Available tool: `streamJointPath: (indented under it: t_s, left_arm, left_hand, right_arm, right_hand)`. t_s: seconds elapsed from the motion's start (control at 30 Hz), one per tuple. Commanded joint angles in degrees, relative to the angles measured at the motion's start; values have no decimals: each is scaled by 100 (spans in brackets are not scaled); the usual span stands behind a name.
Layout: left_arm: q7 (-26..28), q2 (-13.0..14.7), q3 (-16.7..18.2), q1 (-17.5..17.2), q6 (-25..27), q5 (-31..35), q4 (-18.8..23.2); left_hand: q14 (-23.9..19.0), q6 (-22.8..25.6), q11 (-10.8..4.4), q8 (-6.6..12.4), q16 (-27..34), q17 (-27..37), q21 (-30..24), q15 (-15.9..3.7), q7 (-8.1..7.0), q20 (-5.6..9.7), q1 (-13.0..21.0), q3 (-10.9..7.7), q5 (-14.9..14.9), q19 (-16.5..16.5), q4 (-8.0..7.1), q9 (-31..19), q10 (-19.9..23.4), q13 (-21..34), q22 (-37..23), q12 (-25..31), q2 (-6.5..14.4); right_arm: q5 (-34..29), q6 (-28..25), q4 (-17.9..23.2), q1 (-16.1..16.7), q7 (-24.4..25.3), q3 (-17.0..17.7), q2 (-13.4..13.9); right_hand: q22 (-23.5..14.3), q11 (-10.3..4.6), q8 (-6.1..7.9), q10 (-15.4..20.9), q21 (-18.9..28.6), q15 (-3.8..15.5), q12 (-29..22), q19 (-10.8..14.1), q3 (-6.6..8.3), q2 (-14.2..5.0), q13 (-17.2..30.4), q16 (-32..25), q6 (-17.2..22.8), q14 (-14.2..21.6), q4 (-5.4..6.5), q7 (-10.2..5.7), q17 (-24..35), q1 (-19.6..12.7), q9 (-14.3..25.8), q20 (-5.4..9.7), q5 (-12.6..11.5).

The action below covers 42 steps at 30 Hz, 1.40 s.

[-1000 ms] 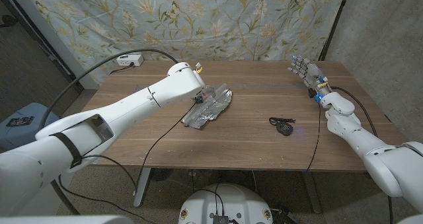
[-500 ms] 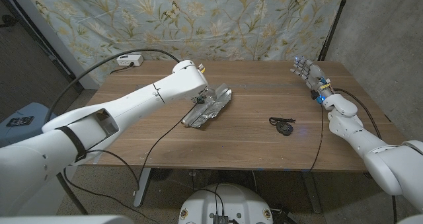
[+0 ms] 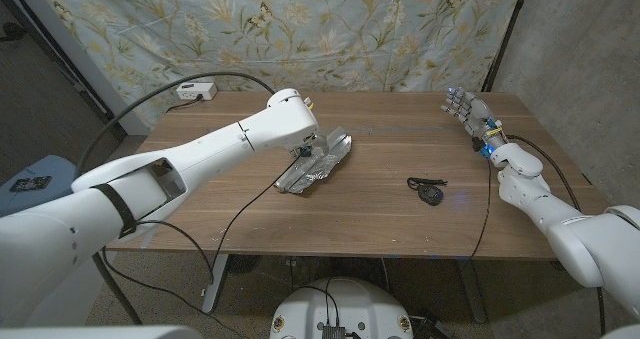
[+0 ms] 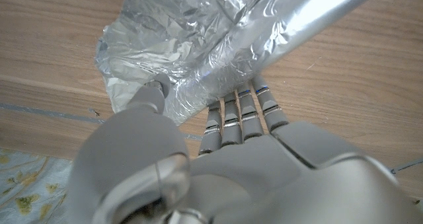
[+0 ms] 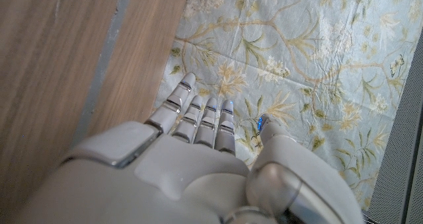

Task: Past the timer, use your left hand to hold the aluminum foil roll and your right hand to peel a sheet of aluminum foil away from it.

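Securing step: left hand point(image 3: 300, 144) is part open at the foil roll point(image 3: 318, 162) mid-bench; right hand point(image 3: 466, 112), fingers apart and holding nothing at far right, must next cross to the loose sheet.

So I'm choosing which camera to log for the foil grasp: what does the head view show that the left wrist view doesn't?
Head view alone: the right hand open at the table's far right corner, a small black object on the wood, a white box at the far left corner, and the floral cloth behind. Left wrist view alone: the left hand's fingers tucked under the foil and its thumb at the crinkled sheet. Both show the left hand at the aluminum foil roll on the wooden table.
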<state>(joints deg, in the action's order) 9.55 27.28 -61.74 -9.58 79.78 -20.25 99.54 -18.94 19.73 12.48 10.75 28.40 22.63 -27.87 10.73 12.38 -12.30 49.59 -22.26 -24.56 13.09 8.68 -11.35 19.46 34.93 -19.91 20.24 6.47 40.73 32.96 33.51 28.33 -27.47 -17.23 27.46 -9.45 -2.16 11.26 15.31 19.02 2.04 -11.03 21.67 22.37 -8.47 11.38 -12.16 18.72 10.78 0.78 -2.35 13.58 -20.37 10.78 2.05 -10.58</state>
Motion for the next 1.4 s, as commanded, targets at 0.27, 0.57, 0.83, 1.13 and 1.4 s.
streamJointPath:
  t_s: [0.27,0.57,0.83,1.13,1.4]
  left_arm:
    - [-7,-242,-610,478,20,-163,-462]
    - [-57,-436,-905,672,14,-79,-682]
    - [-253,-647,-1184,826,-55,79,-935]
    - [-386,-855,-1421,938,-144,284,-1199]
    - [-374,-879,-1488,935,-144,454,-1167]
  left_hand:
    - [-301,190,-7,44,29,-36,-211,-33,8,-8,184,-77,14,232,49,-26,188,152,103,169,-26]
    - [-376,212,-8,42,58,-23,-302,-35,10,-10,247,-58,46,260,51,-32,218,234,186,221,-82]
    - [-470,304,-9,52,45,-26,-462,-60,10,-11,360,-100,45,327,29,-51,280,367,281,344,-79]
    - [-761,554,-15,71,183,50,-859,-120,13,-12,621,-227,-64,424,57,-104,493,625,456,580,-97]
    - [-1211,956,-61,127,577,235,-1422,-257,13,-16,1031,-363,-252,606,82,-225,849,928,578,912,-131]
  right_arm:
    - [74,39,-396,-132,-200,59,-92]
    - [95,107,-761,-287,-347,95,-184]
    - [134,113,-941,-333,-438,157,-228]
    - [207,107,-934,-247,-464,252,-212]
    - [271,91,-960,-203,-467,320,-248]
  right_hand:
    - [-35,13,-3,2,-54,-22,-34,71,9,-37,26,-47,-30,-15,-24,-16,5,26,28,-1,12]
    - [-36,18,-3,3,-68,-37,-34,85,10,-42,26,-58,-32,7,-24,-21,5,37,28,-1,12]
    - [-36,12,-3,6,-82,-33,-36,93,11,-48,26,-63,-35,12,-27,-18,6,43,28,-2,11]
    - [-37,6,-2,-2,-99,-45,-33,100,15,-50,25,-67,-36,19,-30,-23,4,50,27,-15,11]
    - [-38,0,-1,-1,-112,-49,-34,109,18,-51,25,-70,-37,27,-33,-24,3,56,27,-19,11]
